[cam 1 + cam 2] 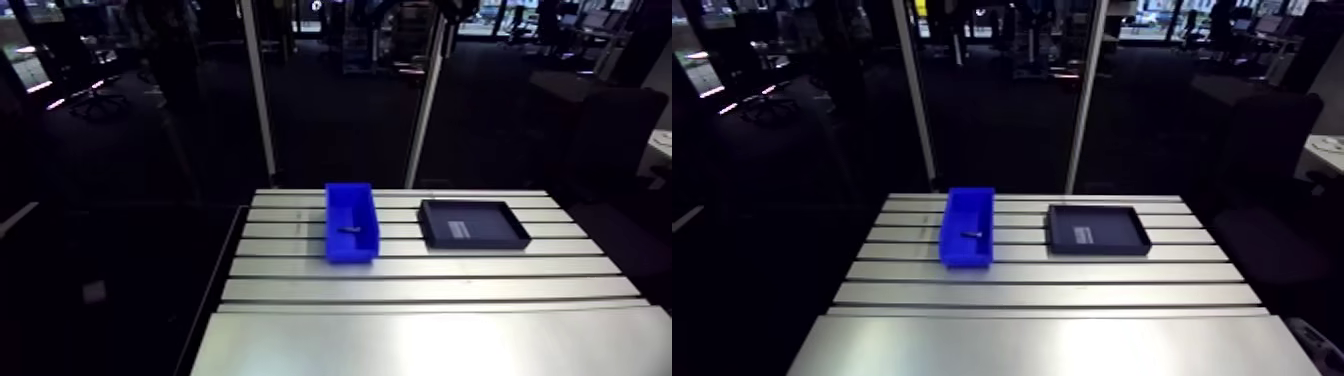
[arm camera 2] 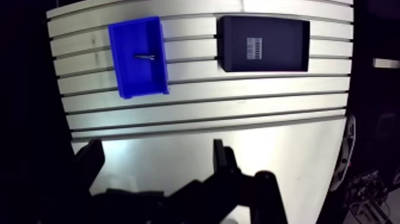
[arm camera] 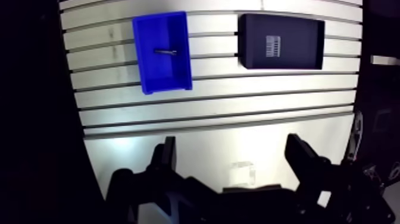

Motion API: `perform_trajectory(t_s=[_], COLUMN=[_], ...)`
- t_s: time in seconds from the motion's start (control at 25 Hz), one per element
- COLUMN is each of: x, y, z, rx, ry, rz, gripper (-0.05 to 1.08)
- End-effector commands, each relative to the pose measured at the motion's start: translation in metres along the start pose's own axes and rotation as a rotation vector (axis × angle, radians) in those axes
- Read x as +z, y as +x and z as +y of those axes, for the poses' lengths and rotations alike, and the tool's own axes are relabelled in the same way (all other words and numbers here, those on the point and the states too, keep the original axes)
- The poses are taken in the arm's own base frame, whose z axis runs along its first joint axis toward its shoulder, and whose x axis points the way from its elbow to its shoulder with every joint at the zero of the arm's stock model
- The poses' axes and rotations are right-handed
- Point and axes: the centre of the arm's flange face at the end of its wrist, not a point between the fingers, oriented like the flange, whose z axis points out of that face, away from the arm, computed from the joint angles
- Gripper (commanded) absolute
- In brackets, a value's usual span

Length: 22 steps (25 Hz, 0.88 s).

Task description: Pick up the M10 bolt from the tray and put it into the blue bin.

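The M10 bolt [image 3: 165,52] lies on its side inside the blue bin [image 3: 161,76], also seen as a small dark bolt [image 1: 349,230] in the arm view. The black tray [image 3: 262,59] sits beside the bin and holds only a white barcode label [image 3: 272,46]. My gripper [image 3: 235,156] hovers high above the bare near part of the table, well back from both containers. Its two dark fingers [image 3: 167,156] stand wide apart with nothing between them.
The slotted aluminium table [image 1: 420,290] carries the blue bin [image 1: 351,222] and the tray [image 1: 472,223] side by side at its far half. Two slanted white posts [image 1: 258,90] rise behind the table's far edge. The table's left edge drops into darkness.
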Motion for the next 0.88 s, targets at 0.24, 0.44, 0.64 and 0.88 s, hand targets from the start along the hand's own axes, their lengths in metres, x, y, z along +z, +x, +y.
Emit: perform_trajectory(t_s=[0.24, 0.44, 0.64, 0.88], x=[-0.0121, -0.0096, -0.0119, -0.0156], y=[-0.0131, -0.0114, -0.0114, -0.0111], z=[-0.0046, -0.005, -0.0057, -0.0056], rx=[-0.009, -0.011, -0.012, -0.011], ry=[0.008, 0.009, 0.009, 0.011], rz=[0.012, 0.007, 0.012, 0.019], gripper=[0.01, 0.01, 0.01, 0.01])
